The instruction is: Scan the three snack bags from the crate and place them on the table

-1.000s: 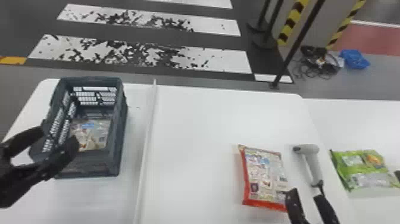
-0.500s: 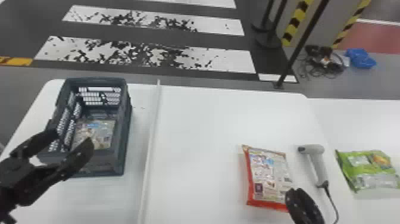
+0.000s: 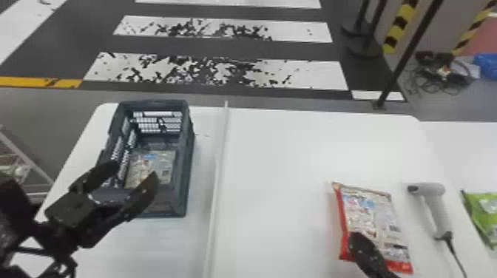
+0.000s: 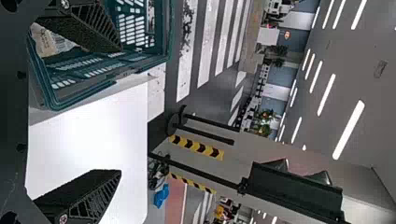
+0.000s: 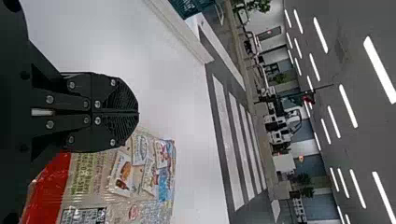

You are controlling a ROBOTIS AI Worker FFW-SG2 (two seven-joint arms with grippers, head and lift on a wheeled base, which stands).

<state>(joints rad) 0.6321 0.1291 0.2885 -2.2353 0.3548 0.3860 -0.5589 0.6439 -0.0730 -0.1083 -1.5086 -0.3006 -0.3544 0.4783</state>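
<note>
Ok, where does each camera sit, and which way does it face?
Head view: on the head, looking forward and down at the table; left gripper and right gripper show.
Left wrist view: on that wrist, looking past its own open fingers across the crate toward floor stripes.
Right wrist view: on that wrist, looking past its own shut fingers and a snack bag.
Head and left wrist views share the crate.
</note>
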